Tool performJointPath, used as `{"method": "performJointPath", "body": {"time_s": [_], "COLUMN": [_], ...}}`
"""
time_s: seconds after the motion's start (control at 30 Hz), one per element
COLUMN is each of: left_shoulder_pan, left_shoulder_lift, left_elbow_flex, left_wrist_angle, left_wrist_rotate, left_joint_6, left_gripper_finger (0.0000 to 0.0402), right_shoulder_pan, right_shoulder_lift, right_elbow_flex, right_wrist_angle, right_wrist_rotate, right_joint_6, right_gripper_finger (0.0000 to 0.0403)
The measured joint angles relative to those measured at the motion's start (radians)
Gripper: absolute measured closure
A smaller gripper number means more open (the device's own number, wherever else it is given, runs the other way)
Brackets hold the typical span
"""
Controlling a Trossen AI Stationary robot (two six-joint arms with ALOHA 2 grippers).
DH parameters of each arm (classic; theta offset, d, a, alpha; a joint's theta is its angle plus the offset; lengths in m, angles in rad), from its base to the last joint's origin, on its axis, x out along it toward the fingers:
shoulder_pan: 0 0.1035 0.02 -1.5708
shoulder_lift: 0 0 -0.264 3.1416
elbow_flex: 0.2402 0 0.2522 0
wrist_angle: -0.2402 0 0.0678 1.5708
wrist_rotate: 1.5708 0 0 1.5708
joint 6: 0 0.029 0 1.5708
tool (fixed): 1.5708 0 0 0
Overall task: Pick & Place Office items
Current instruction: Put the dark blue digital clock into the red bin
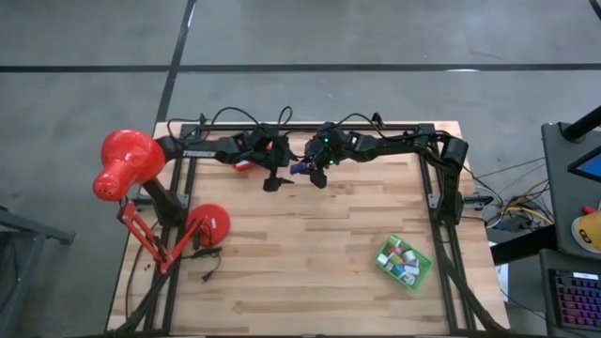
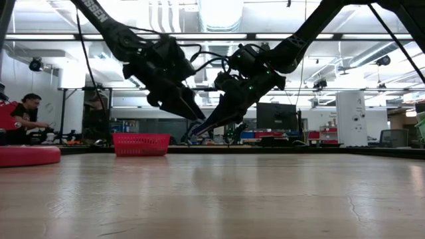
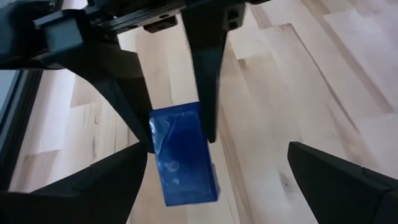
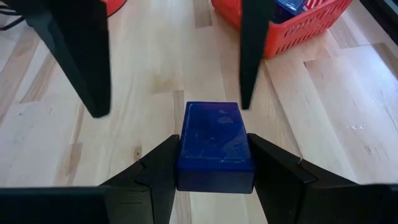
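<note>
A dark blue block (image 4: 214, 140), an office item wrapped in shiny film, hangs over the far middle of the table, and my right gripper (image 4: 213, 140) is shut on it. In the high view the block (image 1: 299, 170) lies between the two grippers. My left gripper (image 3: 217, 146) faces it, wide open. Its fingers (image 4: 87, 62) stand on either side of the block's free end, apart from it. In the high view my left gripper (image 1: 274, 180) is just left of my right gripper (image 1: 317, 176). My right gripper pinches the block's two long sides (image 4: 185, 155) between its two fingers, at one end of the block. The fingers slant down from the table's right and lie along the block. The block's other end (image 3: 186, 186) sticks out past the fingertips, clear of the table.
A red basket (image 4: 292, 25) stands on the far part of the table beside the grippers. Near the right front sits a green tray (image 1: 422, 273) with several small items. A red desk lamp (image 1: 127, 164) and its base (image 1: 208, 223) take up the left side.
</note>
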Motion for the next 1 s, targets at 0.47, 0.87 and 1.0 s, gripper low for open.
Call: {"method": "performJointPath", "body": {"time_s": [0.47,0.87,1.0], "left_shoulder_pan": [0.0,0.0,0.0], "left_shoulder_lift": [0.09,0.094,0.094], "left_elbow_flex": [0.0,0.0,0.0], "left_wrist_angle": [0.081,0.097,0.099], "left_wrist_rotate": [-0.003,-0.004,-0.004], "left_joint_6": [0.0,-0.011,-0.017], "left_gripper_finger": [0.0007,0.0007,0.0011], "right_shoulder_pan": [0.0,-0.002,-0.002], "right_shoulder_lift": [0.001,0.001,0.001], "right_elbow_flex": [-0.002,-0.002,-0.002], "right_wrist_angle": [-0.008,-0.005,-0.003], "right_wrist_rotate": [0.005,0.006,0.005], "right_joint_6": [0.004,0.005,0.005], "right_gripper_finger": [0.0227,0.0227,0.0227]}}
